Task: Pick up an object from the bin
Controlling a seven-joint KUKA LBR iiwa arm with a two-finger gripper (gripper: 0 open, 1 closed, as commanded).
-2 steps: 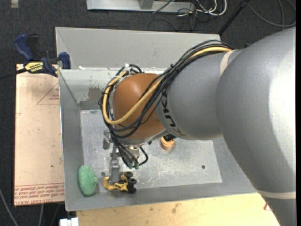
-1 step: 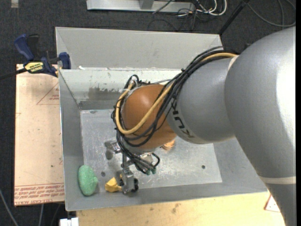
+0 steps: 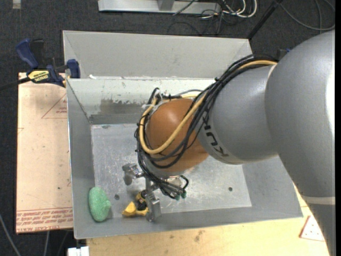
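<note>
- Dark floor (image 3: 32, 15) around a grey metal bin (image 3: 80, 143), cables (image 3: 234, 1) at the far side.
- Hand (image 3: 141, 193) low over the near-left part of the bin; released or clenched, cannot tell.
- One small yellow thing (image 3: 132, 210) just beside the hand, close to the near wall; one green oblong lump (image 3: 99, 204) further left.
- Nothing lifted yet, apparently; grasp and lift probably both left to do.

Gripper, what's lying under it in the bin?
A small yellow thing pokes out from under the gripper near the front wall of the bin; the gripper covers its right part. Anything else beneath is hidden.
</note>
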